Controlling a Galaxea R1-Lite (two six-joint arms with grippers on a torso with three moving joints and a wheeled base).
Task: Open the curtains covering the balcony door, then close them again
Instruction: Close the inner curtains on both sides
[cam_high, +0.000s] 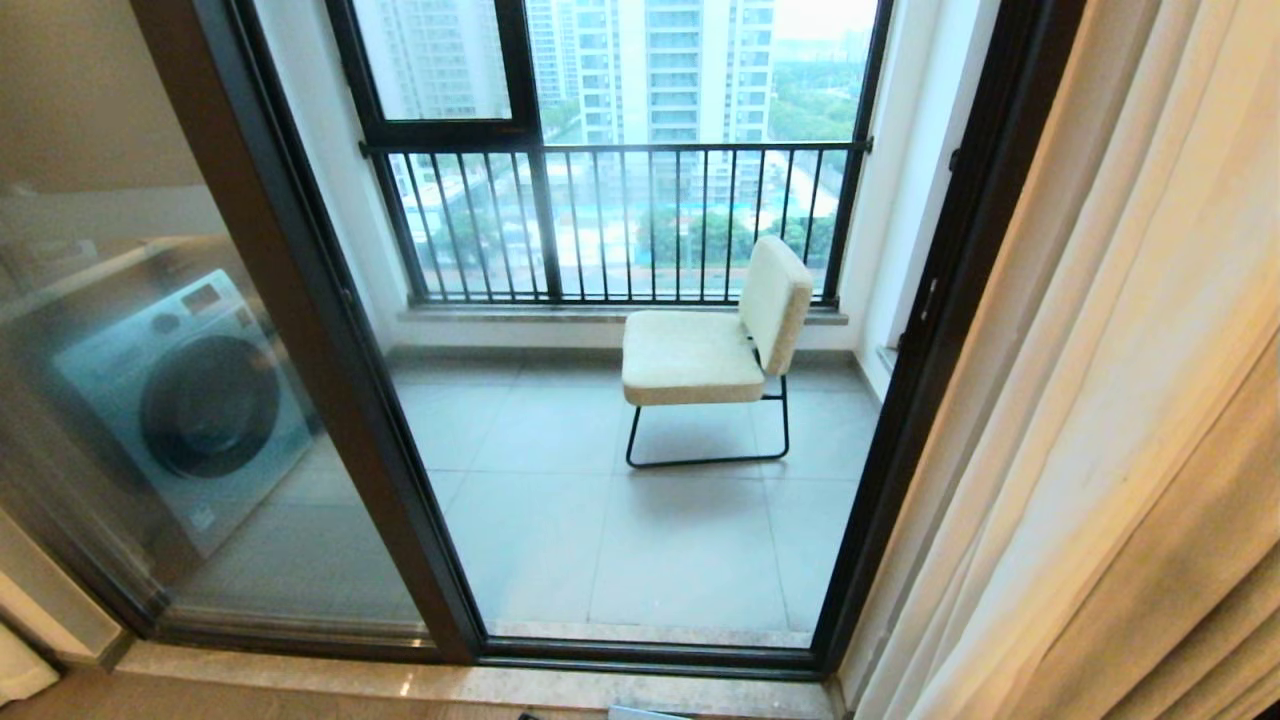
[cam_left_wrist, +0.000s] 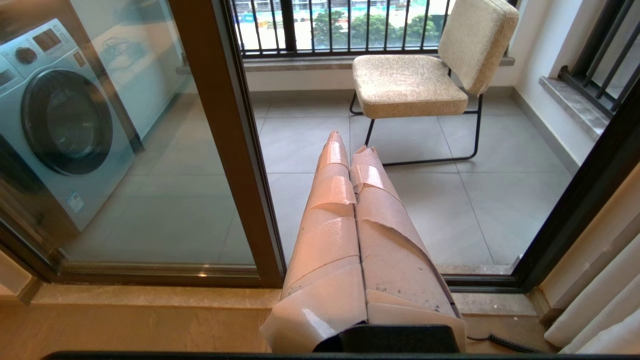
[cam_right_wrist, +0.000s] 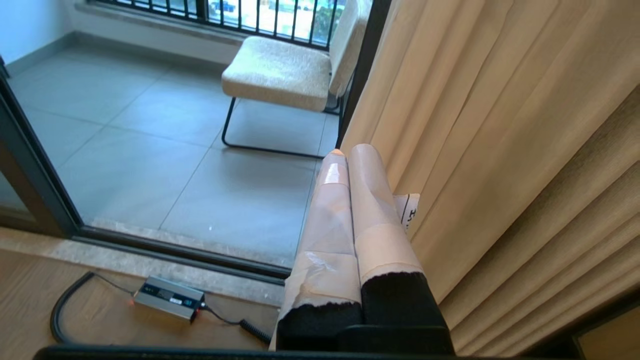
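Observation:
The cream curtains (cam_high: 1120, 420) are gathered at the right side, leaving the balcony door (cam_high: 330, 350) uncovered, its dark frame and glass in plain sight. The curtains (cam_right_wrist: 500, 150) hang in folds right beside my right gripper (cam_right_wrist: 350, 152), which is shut with nothing between its taped fingers. My left gripper (cam_left_wrist: 350, 142) is shut and empty too, held in front of the open doorway, to the right of the door's middle post (cam_left_wrist: 235, 150). Neither gripper appears in the head view.
A cream chair (cam_high: 715, 350) on a black frame stands on the balcony tiles by the railing (cam_high: 620, 220). A washing machine (cam_high: 190, 400) sits behind the left glass panel. A small grey power box (cam_right_wrist: 167, 297) with a cable lies on the wooden floor by the sill.

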